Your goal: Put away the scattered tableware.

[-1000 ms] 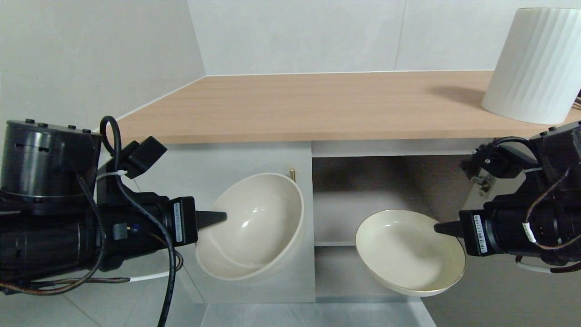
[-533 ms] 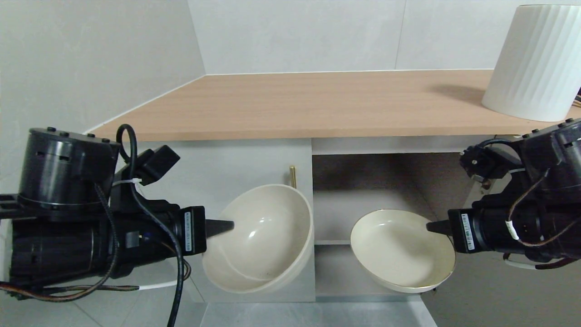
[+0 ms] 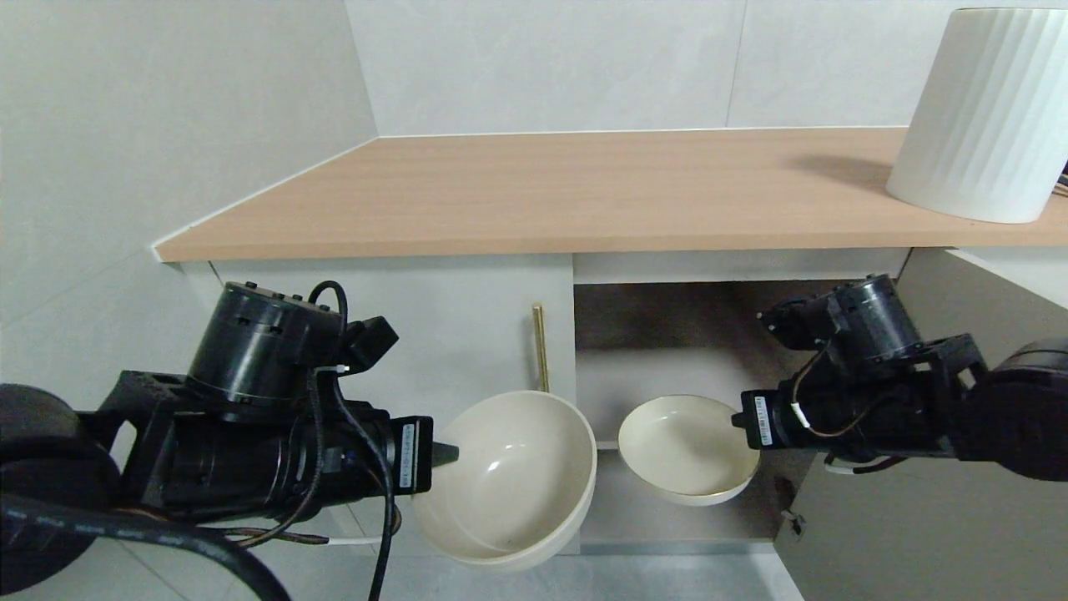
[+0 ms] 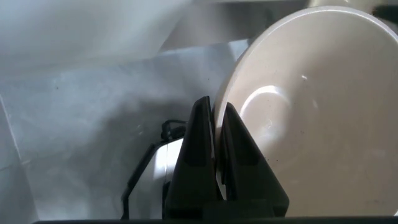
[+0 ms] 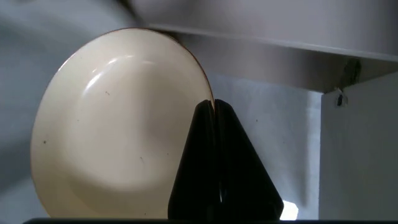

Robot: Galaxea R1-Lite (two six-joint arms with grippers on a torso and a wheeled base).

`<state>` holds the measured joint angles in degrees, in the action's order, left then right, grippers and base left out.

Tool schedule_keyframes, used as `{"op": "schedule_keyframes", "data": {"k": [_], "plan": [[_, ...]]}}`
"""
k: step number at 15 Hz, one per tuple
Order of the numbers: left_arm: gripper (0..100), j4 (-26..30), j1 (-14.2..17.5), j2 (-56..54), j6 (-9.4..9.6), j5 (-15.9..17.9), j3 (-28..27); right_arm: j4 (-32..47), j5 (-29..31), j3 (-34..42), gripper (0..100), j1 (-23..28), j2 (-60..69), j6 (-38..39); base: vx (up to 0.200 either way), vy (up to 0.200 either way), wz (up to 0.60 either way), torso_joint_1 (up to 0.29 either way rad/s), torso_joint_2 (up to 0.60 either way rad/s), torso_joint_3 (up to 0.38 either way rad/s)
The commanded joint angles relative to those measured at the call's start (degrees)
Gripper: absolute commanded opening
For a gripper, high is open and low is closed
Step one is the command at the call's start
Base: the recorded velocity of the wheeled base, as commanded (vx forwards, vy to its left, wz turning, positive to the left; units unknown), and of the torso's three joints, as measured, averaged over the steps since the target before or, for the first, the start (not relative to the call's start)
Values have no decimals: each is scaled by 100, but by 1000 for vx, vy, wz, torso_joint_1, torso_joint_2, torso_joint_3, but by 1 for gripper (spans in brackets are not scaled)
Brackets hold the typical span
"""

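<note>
Looks like a home kitchen to me: light wood-grain countertop (image 3: 584, 192) across the middle, pale tiled wall (image 3: 542, 67) up top, grey base cabinet (image 3: 467, 325) with a slim brass handle (image 3: 540, 346) underneath, plus a deep cream ceramic bowl (image 3: 517, 476) and shallow cream ceramic dish (image 3: 688, 446) low centre.

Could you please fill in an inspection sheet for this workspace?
Surface: wooden countertop above a cabinet.
Job's things: large cream bowl tilted, gripped at its rim; gold-rimmed dish held before the open cabinet compartment.
Clutter: white ribbed cylinder on the countertop's right end.
Grippers: left claw shut on the bowl's rim; right claw shut on the dish's rim.
Cables: black cable hanging by the left arm.
Surroundings: shut cabinet door with brass handle; pale walls.
</note>
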<state>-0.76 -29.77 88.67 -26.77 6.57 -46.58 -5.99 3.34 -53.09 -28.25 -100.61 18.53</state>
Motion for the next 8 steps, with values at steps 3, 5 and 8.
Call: {"op": "schedule_keyframes", "data": {"k": [3, 5, 8], "plan": [[0, -4, -29, 159, -4, -7, 0, -1414, 316, 80, 0, 364, -1637, 195, 0, 0, 0, 0, 0, 0], [0, -4, -108, 133, -4, -86, 0, -2135, 606, 88, 0, 443, -2173, 204, 0, 0, 0, 0, 0, 0], [0, -12, -134, 141, -4, -244, 0, -3269, 967, 18, 0, 645, -2938, 344, 0, 0, 0, 0, 0, 0]]}}
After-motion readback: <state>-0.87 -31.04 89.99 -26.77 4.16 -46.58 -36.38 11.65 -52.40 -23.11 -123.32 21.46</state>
